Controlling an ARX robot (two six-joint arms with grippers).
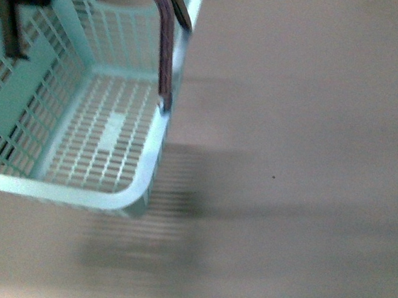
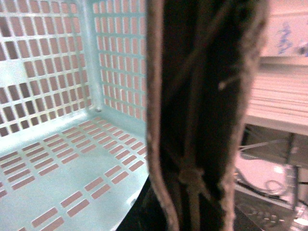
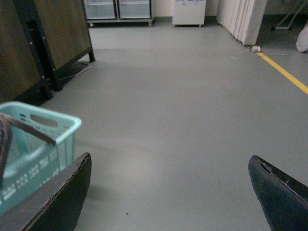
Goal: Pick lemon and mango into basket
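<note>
Basket (image 1: 46, 188), tilted aqua lattice, brown handles (image 1: 167, 45); right gripper (image 3: 169, 161) wide apart, left gripper's (image 2: 202, 144) state unclear.

The basket (image 1: 46, 189), at ten o'clock in the front view, is smooth, faintly glossy aqua plastic with a duller brown handle (image 1: 167, 45), above a matt, smooth grey floor (image 1: 312, 144).

Right hand (image 3: 169, 161) — dark, scuffed fingers (image 3: 61, 193)
</note>
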